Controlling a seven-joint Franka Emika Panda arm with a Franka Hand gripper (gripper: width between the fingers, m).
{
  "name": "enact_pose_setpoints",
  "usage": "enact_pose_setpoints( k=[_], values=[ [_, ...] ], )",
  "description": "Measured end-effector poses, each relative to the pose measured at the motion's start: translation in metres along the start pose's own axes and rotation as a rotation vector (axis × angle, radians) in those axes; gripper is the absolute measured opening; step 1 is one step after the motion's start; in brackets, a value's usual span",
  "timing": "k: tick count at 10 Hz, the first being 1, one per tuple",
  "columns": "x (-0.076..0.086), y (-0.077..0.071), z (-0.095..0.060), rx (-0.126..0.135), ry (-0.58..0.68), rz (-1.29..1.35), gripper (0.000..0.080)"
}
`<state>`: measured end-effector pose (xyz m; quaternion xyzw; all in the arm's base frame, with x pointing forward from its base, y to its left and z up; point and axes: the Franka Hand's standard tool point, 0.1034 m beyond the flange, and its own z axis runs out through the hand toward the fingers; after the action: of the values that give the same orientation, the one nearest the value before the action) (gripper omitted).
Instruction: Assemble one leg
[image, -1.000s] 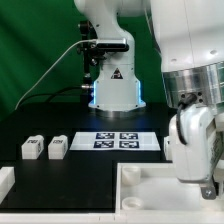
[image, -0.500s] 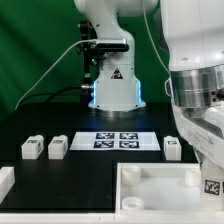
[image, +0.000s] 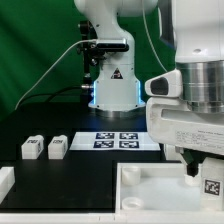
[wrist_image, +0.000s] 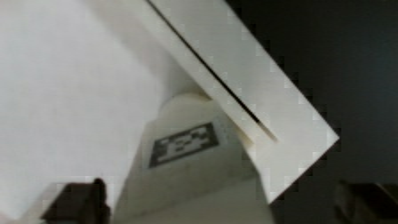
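A white leg (image: 211, 185) with a black-and-white tag stands at the right end of the large white tray (image: 150, 178), in the exterior view's lower right. My gripper (image: 196, 167) hangs just above and slightly left of it. In the wrist view the same leg (wrist_image: 185, 146) lies between my two dark fingers (wrist_image: 75, 202), with a gap on each side; the gripper (wrist_image: 217, 204) is open and empty. The tray's rim (wrist_image: 249, 90) runs slantwise past the leg. Two more legs (image: 32, 148) (image: 57, 148) lie on the black table at the exterior view's left.
The marker board (image: 120, 140) lies in the middle of the table before the robot base (image: 112, 85). A white part (image: 5, 181) shows at the exterior view's lower left edge. My hand hides the table behind it on the right.
My hand has turned in place, now covering the leg that lay right of the marker board. The tagged leg at the tray's right end has stayed put.
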<state>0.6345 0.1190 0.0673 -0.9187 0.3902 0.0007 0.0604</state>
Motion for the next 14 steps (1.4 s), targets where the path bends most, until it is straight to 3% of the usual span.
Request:
enact_pose_setpoints(
  k=[1, 3, 6, 10, 14],
  values=[
    [0.0000, 0.0000, 0.0000, 0.000, 0.000, 0.027, 0.0528],
    [0.0000, 0.0002, 0.0004, -0.001, 0.000, 0.074, 0.0295],
    [0.0024, 0.0019, 0.0005, 0.003, -0.004, 0.361, 0.0296],
    [0.0025, 0.0003, 0.0002, 0.016, -0.085, 1.119, 0.0296],
    [0.0026, 0.0015, -0.0011, 0.015, -0.054, 1.271, 0.0301]
  ],
)
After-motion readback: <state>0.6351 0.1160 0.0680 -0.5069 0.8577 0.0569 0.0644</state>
